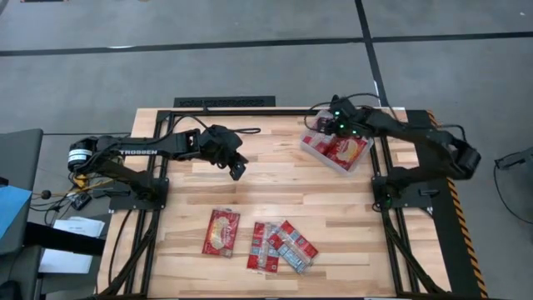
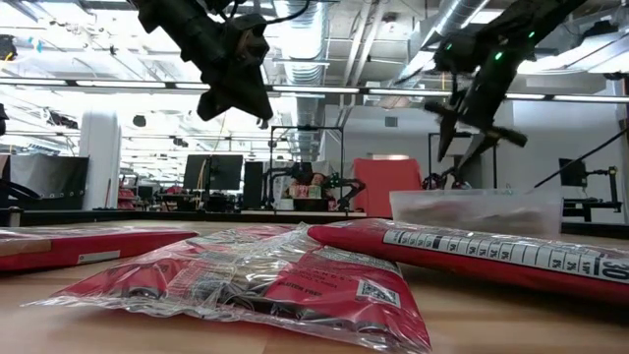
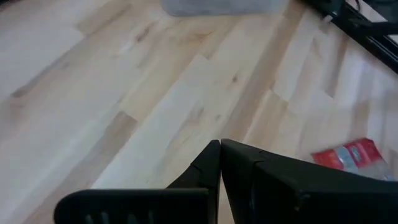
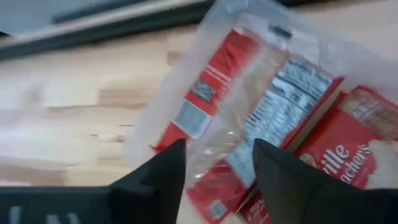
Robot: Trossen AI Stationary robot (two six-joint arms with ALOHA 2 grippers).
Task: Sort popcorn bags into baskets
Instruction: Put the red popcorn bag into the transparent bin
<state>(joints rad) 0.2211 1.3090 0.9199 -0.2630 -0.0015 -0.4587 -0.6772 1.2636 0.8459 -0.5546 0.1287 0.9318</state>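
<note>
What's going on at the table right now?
The right tool hangs open over the clear basket at the table's far right, which already holds popcorn bags. The left tool is shut and empty, above bare wood mid-table. One bag and a small pile still lie at the near edge, unsorted.

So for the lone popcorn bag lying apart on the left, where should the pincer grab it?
The lone popcorn bag lies flat on the table, nothing touching it. Probably best from straight above, closing across its narrower width at a long edge.
</note>
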